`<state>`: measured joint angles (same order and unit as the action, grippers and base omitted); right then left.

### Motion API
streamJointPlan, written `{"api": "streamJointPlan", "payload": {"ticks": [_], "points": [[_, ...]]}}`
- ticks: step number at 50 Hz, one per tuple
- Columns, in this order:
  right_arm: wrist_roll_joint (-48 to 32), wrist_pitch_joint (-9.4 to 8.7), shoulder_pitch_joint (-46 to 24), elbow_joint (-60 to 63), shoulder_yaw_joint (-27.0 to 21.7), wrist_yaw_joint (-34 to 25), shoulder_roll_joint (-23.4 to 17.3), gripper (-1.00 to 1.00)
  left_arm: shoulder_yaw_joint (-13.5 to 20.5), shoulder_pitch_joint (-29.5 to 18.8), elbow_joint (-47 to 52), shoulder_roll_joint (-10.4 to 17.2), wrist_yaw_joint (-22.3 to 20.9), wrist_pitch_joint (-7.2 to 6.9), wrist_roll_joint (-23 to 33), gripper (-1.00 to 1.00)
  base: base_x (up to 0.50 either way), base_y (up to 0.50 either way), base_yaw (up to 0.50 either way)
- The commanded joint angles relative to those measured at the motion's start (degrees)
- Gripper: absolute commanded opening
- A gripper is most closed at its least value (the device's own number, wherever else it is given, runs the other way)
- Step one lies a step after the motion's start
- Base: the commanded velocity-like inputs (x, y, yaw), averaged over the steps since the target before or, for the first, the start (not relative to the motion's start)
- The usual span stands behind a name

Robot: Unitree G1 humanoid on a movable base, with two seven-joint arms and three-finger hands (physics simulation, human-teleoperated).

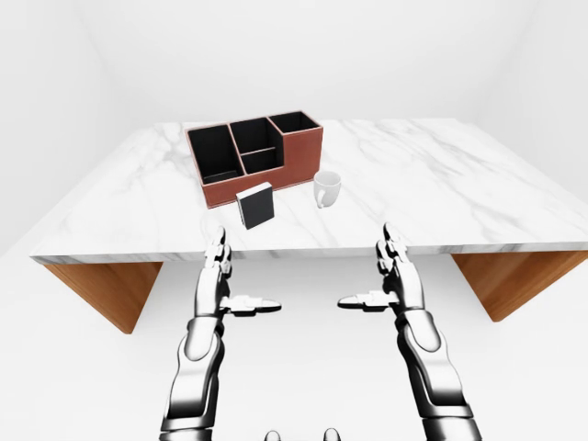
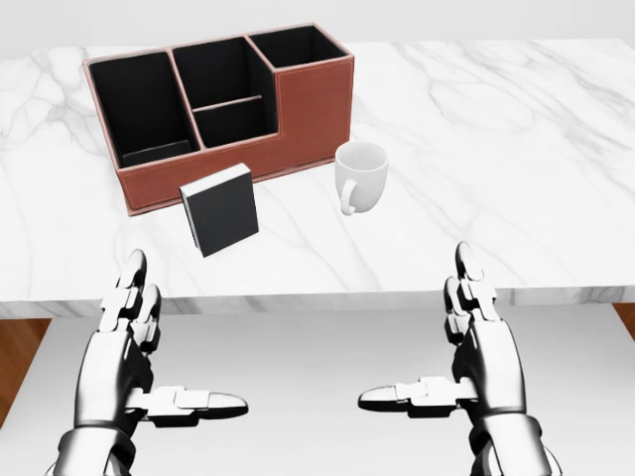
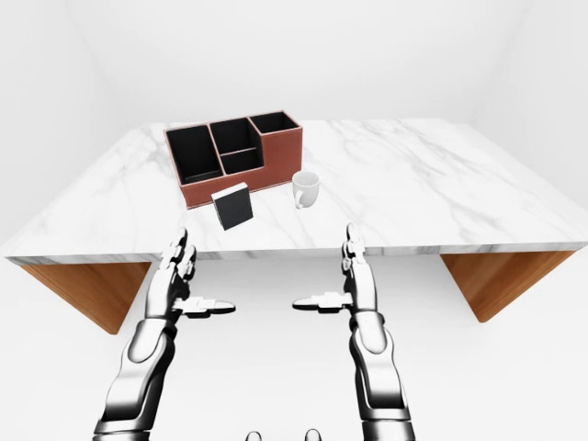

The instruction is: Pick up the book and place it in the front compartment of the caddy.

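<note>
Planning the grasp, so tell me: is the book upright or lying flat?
Upright: the book stands on its edge on the marble table, dark cover facing the camera.
</note>
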<state>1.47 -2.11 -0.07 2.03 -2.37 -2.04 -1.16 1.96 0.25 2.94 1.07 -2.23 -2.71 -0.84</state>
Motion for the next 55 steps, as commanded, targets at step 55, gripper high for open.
{"api": "streamJointPlan", "payload": {"ticks": [55], "points": [[3.99,-2.89,0.9,25.02,-2.5,-1.68,-0.49,1.0,4.42,-2.83,19.61,1.95,-1.38,-2.29,-2.12,1.0,0.0,0.21,0.0]]}}
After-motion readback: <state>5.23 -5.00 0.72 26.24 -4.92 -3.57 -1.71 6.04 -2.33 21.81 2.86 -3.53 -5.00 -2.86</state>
